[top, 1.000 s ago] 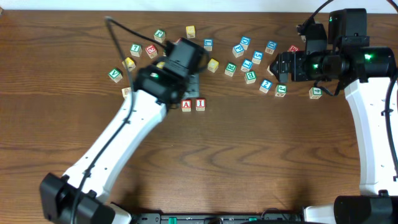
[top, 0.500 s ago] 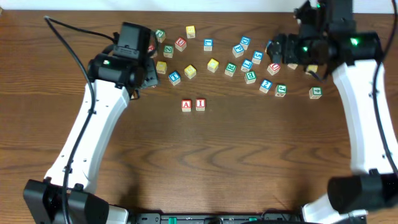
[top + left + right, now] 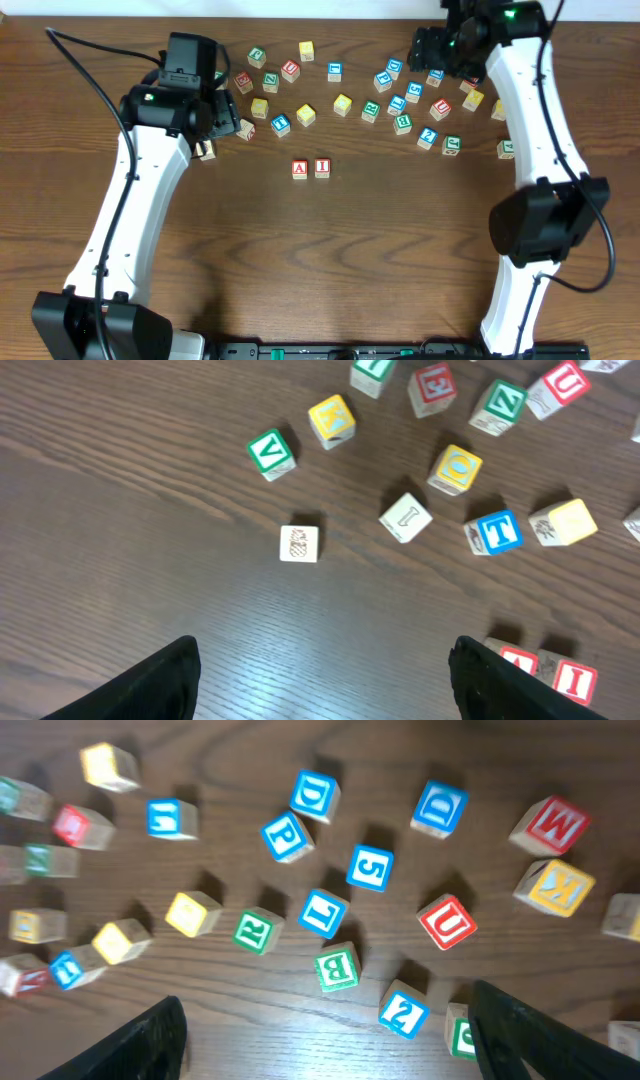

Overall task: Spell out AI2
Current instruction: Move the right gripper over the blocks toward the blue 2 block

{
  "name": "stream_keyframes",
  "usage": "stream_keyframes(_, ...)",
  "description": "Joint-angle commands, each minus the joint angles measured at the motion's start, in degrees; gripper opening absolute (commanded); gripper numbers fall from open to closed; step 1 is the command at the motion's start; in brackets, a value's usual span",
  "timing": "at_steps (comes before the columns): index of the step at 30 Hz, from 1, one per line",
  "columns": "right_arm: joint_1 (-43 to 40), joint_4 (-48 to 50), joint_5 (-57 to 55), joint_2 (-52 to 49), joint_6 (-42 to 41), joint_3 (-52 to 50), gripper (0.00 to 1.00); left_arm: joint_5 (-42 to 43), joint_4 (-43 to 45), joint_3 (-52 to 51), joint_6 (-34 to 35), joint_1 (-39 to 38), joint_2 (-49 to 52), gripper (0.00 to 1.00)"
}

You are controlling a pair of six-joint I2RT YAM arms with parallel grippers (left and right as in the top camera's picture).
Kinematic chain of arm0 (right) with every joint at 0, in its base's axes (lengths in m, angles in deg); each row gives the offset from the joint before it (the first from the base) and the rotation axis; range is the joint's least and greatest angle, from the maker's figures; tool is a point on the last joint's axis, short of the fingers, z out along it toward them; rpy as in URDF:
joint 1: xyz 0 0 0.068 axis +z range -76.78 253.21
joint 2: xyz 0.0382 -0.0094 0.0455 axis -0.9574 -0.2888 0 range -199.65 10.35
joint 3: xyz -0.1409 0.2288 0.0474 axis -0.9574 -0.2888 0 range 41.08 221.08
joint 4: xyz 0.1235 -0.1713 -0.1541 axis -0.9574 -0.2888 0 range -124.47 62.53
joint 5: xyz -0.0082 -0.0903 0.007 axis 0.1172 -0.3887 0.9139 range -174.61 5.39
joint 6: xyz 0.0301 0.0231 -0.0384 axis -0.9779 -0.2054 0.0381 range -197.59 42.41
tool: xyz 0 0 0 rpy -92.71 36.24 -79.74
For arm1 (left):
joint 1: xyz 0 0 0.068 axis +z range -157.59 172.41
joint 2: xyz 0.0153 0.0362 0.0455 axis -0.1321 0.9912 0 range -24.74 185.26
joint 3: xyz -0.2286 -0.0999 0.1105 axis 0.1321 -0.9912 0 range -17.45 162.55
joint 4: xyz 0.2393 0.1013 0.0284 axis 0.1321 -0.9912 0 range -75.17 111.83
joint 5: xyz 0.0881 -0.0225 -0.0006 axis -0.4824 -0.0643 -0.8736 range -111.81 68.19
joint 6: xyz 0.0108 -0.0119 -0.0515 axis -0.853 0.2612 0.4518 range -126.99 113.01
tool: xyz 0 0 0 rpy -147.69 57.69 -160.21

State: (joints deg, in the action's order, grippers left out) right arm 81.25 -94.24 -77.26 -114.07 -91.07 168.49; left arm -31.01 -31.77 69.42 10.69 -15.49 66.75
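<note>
A red A block and a red I block stand side by side near the table's middle. They also show at the lower right of the left wrist view, A and I. A blue 2 block lies among the loose blocks at the back right and shows in the right wrist view. My left gripper is open and empty, up and left of the A block. My right gripper is open and empty above the right cluster, high over the table.
Several loose letter and number blocks are scattered along the back, from a green V and blue T on the left to a green B, red U and blue 5 on the right.
My left arm has pulled back to the left, away from the A and I blocks. My right arm has swung up toward the table's far edge, over the right cluster.
</note>
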Motion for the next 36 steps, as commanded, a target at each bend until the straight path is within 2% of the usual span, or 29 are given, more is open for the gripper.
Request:
stream_keyframes(1, 0.7, -0.7, -0.8, -1.5, -1.4, 1.2, 0.84, -0.5, -0.1, 1.1, -1.2, 1.1, -0.7, 0.79)
stream_keyframes(9, 1.0, -5.7, -7.0, -2.3, -12.1, -3.1, 0.73, -0.5, -0.1, 1.1, -1.4, 1.2, -0.6, 0.79)
stream_keyframes(15, 1.0, -6.3, -7.0, -2.3, -13.6, -8.2, 0.68, -0.5, -0.1, 0.9, -1.4, 1.2, -0.4, 0.79)
stream_keyframes(19, 1.0, -4.6, -7.0, -2.3, -14.0, -11.5, 0.59, -0.5, 0.1, 0.6, -1.4, 1.2, -0.2, 0.79)
stream_keyframes(36, 0.9, 6.9, -7.3, -2.3, -18.7, -22.6, 0.55, -0.5, 0.1, 0.6, -1.4, 1.2, 0.3, 0.79)
